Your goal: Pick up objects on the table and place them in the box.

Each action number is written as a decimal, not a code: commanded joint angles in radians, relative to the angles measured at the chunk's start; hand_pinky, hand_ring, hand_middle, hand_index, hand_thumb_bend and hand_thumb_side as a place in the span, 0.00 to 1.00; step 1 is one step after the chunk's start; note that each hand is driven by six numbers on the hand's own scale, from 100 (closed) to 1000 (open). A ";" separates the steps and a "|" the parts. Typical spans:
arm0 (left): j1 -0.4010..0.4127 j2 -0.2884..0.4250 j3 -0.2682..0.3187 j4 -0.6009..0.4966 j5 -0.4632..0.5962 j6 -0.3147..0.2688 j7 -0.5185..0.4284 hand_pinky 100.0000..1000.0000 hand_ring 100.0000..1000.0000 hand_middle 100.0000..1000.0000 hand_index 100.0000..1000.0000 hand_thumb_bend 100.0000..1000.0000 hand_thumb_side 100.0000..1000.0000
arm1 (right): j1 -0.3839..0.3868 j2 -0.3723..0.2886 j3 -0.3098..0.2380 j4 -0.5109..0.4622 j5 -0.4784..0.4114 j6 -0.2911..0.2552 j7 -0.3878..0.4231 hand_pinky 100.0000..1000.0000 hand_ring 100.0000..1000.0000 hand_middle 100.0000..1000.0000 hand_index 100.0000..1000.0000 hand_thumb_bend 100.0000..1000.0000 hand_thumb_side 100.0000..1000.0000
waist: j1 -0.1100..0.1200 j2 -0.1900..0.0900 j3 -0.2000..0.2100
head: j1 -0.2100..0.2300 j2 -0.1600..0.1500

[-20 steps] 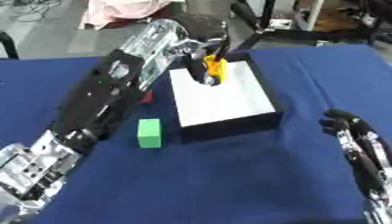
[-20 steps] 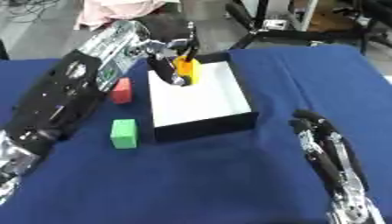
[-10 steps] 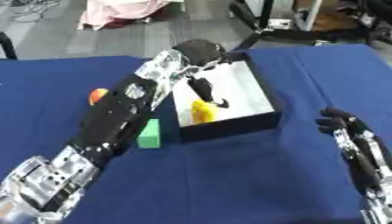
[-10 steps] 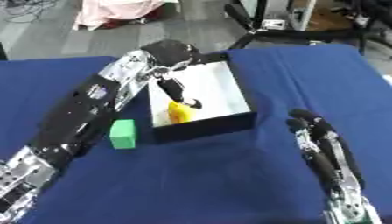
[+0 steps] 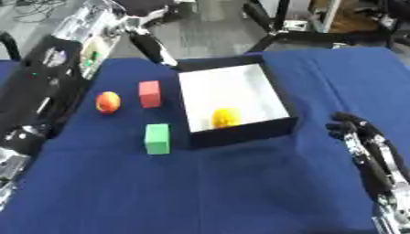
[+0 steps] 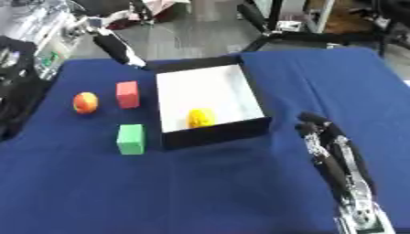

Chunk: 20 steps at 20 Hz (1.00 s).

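Observation:
A black box (image 5: pixel 275 98) with a white floor stands mid-table, and a yellow object (image 5: pixel 226 117) lies in its near part. Left of the box lie a red block (image 5: pixel 149 93), an orange-red ball (image 5: pixel 107 102) and a green block (image 5: pixel 157 138), all on the blue cloth. My left hand (image 5: pixel 154 47) hangs above the box's far left corner with straight fingers and nothing in it. My right hand (image 6: pixel 320 134) rests open at the lower right, clear of the box.
My left arm (image 5: pixel 48 77) fills the left edge, above the ball's side of the table. Behind the blue table (image 5: pixel 240 192) are grey floor, black chair legs (image 5: pixel 276 27) and cables.
The yellow object went from my left hand into the box. My left hand then opened and drew back up and to the left. The red block and ball now show.

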 commanded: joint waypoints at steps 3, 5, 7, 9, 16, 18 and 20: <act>0.020 0.037 0.044 0.135 -0.078 0.028 -0.004 0.27 0.33 0.65 0.82 0.62 0.49 | -0.006 -0.017 -0.010 -0.010 0.005 -0.001 -0.006 0.79 0.76 0.75 0.79 0.00 0.62 | 0.003 -0.022 0.001 | -0.009 -0.002; 0.029 0.021 0.064 0.204 -0.120 0.039 0.014 0.27 0.33 0.64 0.82 0.61 0.47 | -0.007 -0.016 -0.011 -0.010 0.005 -0.001 -0.008 0.79 0.76 0.75 0.79 0.00 0.62 | 0.001 -0.022 -0.001 | -0.009 -0.002; 0.035 0.004 0.089 0.268 -0.155 0.052 0.038 0.26 0.33 0.64 0.81 0.59 0.45 | -0.008 -0.014 -0.012 -0.010 0.005 0.000 -0.010 0.79 0.76 0.75 0.79 0.00 0.62 | 0.000 -0.021 -0.002 | -0.008 -0.002; 0.039 -0.008 0.111 0.321 -0.181 0.065 0.063 0.25 0.32 0.63 0.80 0.57 0.44 | -0.008 -0.014 -0.012 -0.010 0.005 0.000 -0.010 0.79 0.76 0.75 0.79 0.00 0.62 | -0.001 -0.020 -0.003 | -0.008 -0.002; 0.047 -0.035 0.153 0.421 -0.216 0.089 0.115 0.23 0.30 0.60 0.78 0.52 0.41 | -0.009 -0.012 -0.012 -0.010 0.005 0.000 -0.011 0.79 0.76 0.75 0.79 0.00 0.62 | -0.002 -0.018 -0.003 | -0.010 -0.002; 0.057 -0.050 0.167 0.448 -0.212 0.103 0.127 0.22 0.29 0.59 0.77 0.50 0.39 | -0.009 -0.011 -0.011 -0.010 0.004 0.000 -0.011 0.79 0.75 0.75 0.79 0.00 0.62 | -0.003 -0.018 -0.003 | -0.009 -0.002; 0.063 -0.060 0.173 0.468 -0.209 0.111 0.137 0.21 0.29 0.58 0.77 0.47 0.37 | -0.010 -0.011 -0.012 -0.011 0.004 0.001 -0.011 0.79 0.75 0.75 0.78 0.00 0.62 | -0.004 -0.017 -0.003 | -0.009 -0.002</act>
